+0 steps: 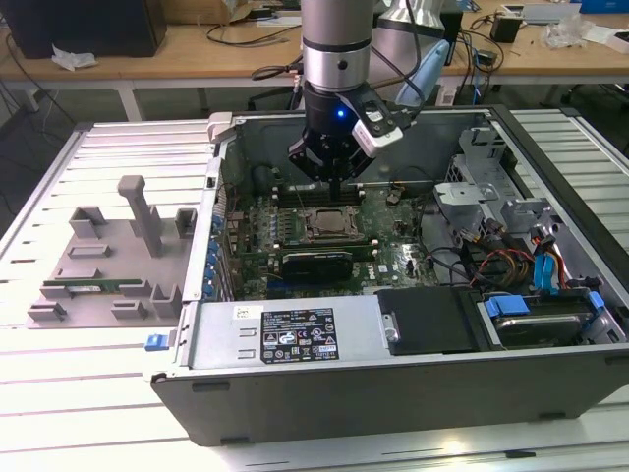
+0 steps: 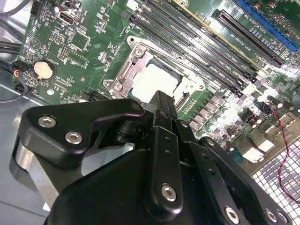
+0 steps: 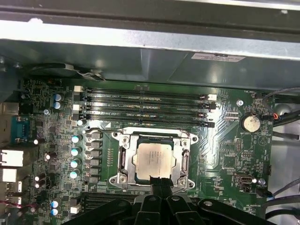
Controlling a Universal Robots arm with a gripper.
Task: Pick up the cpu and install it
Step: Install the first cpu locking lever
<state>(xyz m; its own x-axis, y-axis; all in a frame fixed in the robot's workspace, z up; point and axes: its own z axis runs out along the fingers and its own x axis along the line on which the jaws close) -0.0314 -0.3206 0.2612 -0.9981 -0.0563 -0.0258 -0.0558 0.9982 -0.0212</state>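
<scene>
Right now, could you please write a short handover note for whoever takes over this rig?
Gripper: over the socket frame, its tips at the cpu's near edge; it is shut and holds nothing.
Cpu: lying flat inside the socket frame on the motherboard, within the open computer case.
Done: the cpu is picked up and brought to the socket.
Left: confirm it is fully seated.
</scene>
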